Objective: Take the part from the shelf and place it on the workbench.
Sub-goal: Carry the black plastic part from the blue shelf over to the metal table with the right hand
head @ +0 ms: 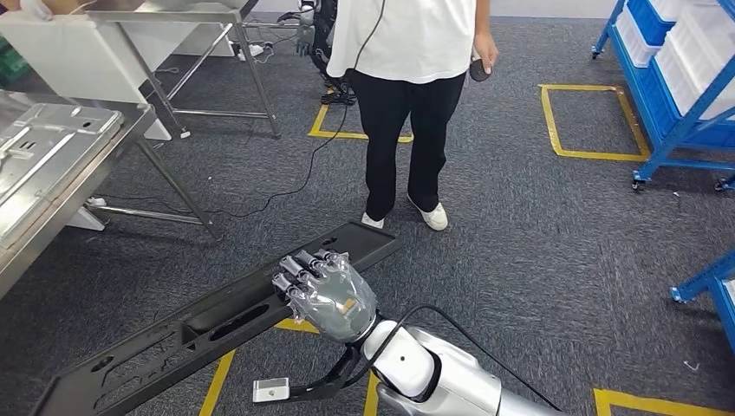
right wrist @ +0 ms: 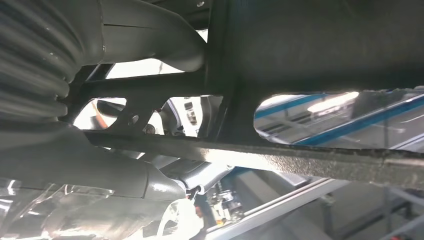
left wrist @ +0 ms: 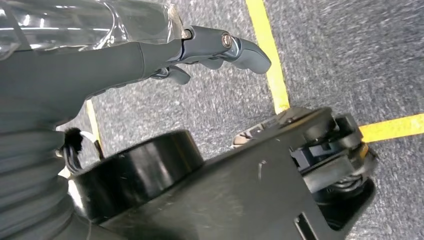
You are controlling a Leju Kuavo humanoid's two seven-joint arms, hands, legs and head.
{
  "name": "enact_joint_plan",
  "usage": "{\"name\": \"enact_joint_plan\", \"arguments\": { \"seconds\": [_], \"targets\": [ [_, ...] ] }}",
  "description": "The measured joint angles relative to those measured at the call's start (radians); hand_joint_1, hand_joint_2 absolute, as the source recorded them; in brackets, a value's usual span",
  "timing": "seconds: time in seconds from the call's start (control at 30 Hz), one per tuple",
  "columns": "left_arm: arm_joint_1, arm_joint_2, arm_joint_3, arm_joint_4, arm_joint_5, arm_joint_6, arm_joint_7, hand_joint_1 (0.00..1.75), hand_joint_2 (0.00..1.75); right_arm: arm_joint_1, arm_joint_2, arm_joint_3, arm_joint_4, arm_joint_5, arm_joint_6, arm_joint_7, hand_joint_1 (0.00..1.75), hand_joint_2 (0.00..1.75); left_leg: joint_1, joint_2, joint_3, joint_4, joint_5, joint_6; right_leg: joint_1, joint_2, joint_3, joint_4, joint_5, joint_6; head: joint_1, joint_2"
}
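The part (head: pixel 182 340) is a long, flat black panel with cut-outs, carried slantwise above the grey carpet in the head view. My right hand (head: pixel 326 291) grips it from above near its far end, fingers curled over the far edge. In the right wrist view the part (right wrist: pixel 320 45) crosses close in front of the right hand (right wrist: pixel 100 170), with a thumb wrapped onto it. The steel workbench (head: pixel 104 169) stands at the left, apart from the part. My left hand (left wrist: pixel 125 55) hangs over the floor with its fingers (left wrist: pixel 235 47) stretched out and nothing in them.
A person (head: pixel 407 87) in a white shirt and black trousers stands just beyond the part's far end. A stamped silver sheet (head: pixel 43 143) lies on the workbench. Blue shelving (head: pixel 676 78) is at the right, another steel table (head: pixel 173 17) at the back. Yellow tape (head: pixel 589 121) marks the carpet.
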Motion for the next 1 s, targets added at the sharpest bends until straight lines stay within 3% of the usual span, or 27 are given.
{"name": "enact_joint_plan", "arguments": {
  "seconds": [0.03,0.1,0.17,0.23,0.3,0.37,0.43,0.47,0.5,0.53,0.6,0.67,0.73,0.77,0.83,0.9,0.97,1.0],
  "targets": [
    [0.001,0.0,0.0,0.0,-0.001,0.0,0.0,0.0,1.75,0.0,0.0,0.0,0.0,0.0,0.0,0.0,1.75,1.75,-0.007,0.006,0.03,-0.058,0.031,0.009,0.003,-0.011,0.005,0.0,-0.003,-0.003,0.0,0.0],
    [-0.001,0.001,0.0,0.0,-0.002,0.0,0.0,0.0,1.75,-0.002,0.001,0.0,-0.001,0.0,0.0,0.0,1.75,1.75,-0.031,0.047,0.111,-0.213,0.089,0.031,0.005,-0.032,0.016,-0.003,-0.01,-0.005,0.0,0.0],
    [-0.005,0.004,0.0,0.0,-0.003,0.0,0.0,0.0,1.75,-0.004,0.002,-0.001,-0.002,-0.001,0.0,0.0,1.75,1.75,-0.053,0.076,0.15,-0.292,0.106,0.044,0.003,-0.051,0.022,-0.006,-0.016,-0.001,0.0,0.0],
    [-0.006,0.005,0.0,0.0,-0.003,0.001,0.001,0.0,1.75,-0.004,0.004,-0.001,-0.003,-0.001,0.0,0.0,1.75,1.75,-0.059,0.058,0.156,-0.306,0.107,0.052,-0.001,-0.07,0.027,-0.011,-0.018,0.007,-0.001,0.0],
    [-0.002,0.005,0.0,0.0,-0.003,0.001,0.001,0.0,1.75,-0.005,0.005,-0.001,-0.005,-0.001,0.0,0.0,1.75,1.75,-0.049,0.034,0.173,-0.33,0.118,0.059,-0.002,-0.043,0.027,0.006,-0.032,0.015,0.0,0.0],
    [-0.004,0.004,0.0,0.0,-0.003,0.001,0.001,0.0,1.75,-0.006,0.003,-0.001,-0.008,-0.001,0.0,0.0,1.75,1.75,-0.038,0.011,0.185,-0.348,0.127,0.06,-0.003,0.011,-0.016,0.098,-0.076,0.022,0.0,0.0],
    [-0.007,0.002,0.0,0.0,-0.003,0.0,0.001,0.0,1.75,-0.005,-0.003,0.0,-0.009,-0.001,0.001,0.0,1.75,1.75,-0.033,-0.014,0.186,-0.349,0.128,0.06,-0.004,0.03,-0.085,0.216,-0.116,0.029,0.0,0.0],
    [-0.006,0.001,-0.001,0.0,-0.003,-0.001,0.001,0.0,1.75,-0.002,-0.006,0.001,-0.009,-0.001,0.002,0.0,1.75,1.75,-0.031,-0.029,0.186,-0.348,0.127,0.059,-0.004,0.032,-0.106,0.241,-0.113,0.033,0.0,0.0],
    [-0.004,0.001,-0.001,-0.001,-0.003,-0.001,0.001,0.0,1.75,-0.001,-0.008,0.002,-0.01,-0.001,0.002,0.0,1.75,1.75,-0.028,-0.042,0.187,-0.347,0.126,0.057,-0.005,0.033,-0.11,0.229,-0.092,0.035,0.0,0.0],
    [-0.002,0.0,-0.001,-0.001,-0.003,-0.001,0.001,0.0,1.75,0.001,-0.01,0.003,-0.01,-0.001,0.002,0.0,1.75,1.75,-0.026,-0.056,0.187,-0.344,0.124,0.054,-0.007,0.038,-0.095,0.184,-0.056,0.038,0.0,0.0],
    [-0.001,0.0,-0.001,-0.001,-0.003,-0.001,0.001,0.0,1.75,-0.001,-0.01,0.003,-0.01,-0.001,0.002,0.0,1.75,1.75,-0.023,-0.08,0.183,-0.331,0.117,0.042,-0.012,0.071,-0.045,0.058,0.01,0.04,0.0,0.0],
    [-0.002,0.0,-0.001,-0.001,-0.004,-0.002,0.001,0.0,1.75,-0.003,-0.01,0.003,-0.01,-0.001,0.003,0.0,1.75,1.75,-0.022,-0.1,0.173,-0.315,0.109,0.03,-0.015,0.096,-0.016,-0.008,0.03,0.031,0.0,0.0],
    [-0.001,0.0,-0.001,-0.001,-0.006,-0.003,0.001,0.0,1.75,-0.004,-0.01,0.003,-0.011,-0.001,0.004,0.0,1.75,1.75,-0.018,-0.115,0.166,-0.31,0.107,0.022,-0.011,0.084,-0.013,-0.015,0.028,0.014,0.0,0.0],
    [0.002,0.001,-0.002,-0.001,-0.008,-0.004,0.001,0.0,1.75,-0.005,-0.01,0.003,-0.011,-0.001,0.005,0.0,1.75,1.75,-0.016,-0.113,0.164,-0.306,0.105,0.019,-0.01,0.075,-0.012,-0.016,0.029,0.008,0.0,0.0],
    [0.004,0.002,-0.002,-0.001,-0.011,-0.005,0.001,0.0,1.75,-0.008,-0.008,0.003,-0.011,-0.001,0.007,0.001,1.75,1.75,-0.016,-0.072,0.141,-0.256,0.077,0.009,-0.011,0.056,-0.01,-0.019,0.029,-0.004,-0.001,0.0],
    [0.002,0.002,-0.002,-0.001,-0.012,-0.006,0.001,0.0,1.75,-0.009,-0.007,0.003,-0.011,-0.001,0.007,0.002,1.75,1.75,-0.012,-0.021,0.076,-0.124,0.014,-0.004,-0.009,0.036,-0.007,-0.02,0.027,-0.012,-0.002,0.0],
    [0.0,0.001,-0.002,-0.001,-0.013,-0.008,0.002,0.0,1.75,-0.008,-0.007,0.003,-0.011,-0.001,0.008,0.004,1.75,1.75,-0.005,-0.006,0.004,0.012,-0.035,-0.012,-0.007,0.013,-0.006,-0.019,0.023,-0.015,-0.002,0.0],
    [0.001,0.001,-0.002,-0.001,-0.013,-0.008,0.003,0.0,1.75,-0.007,-0.007,0.003,-0.011,-0.001,0.009,0.005,1.75,1.75,-0.003,-0.003,-0.011,0.036,-0.036,-0.014,-0.006,0.002,-0.005,-0.019,0.021,-0.016,-0.002,0.0]
  ]
}}
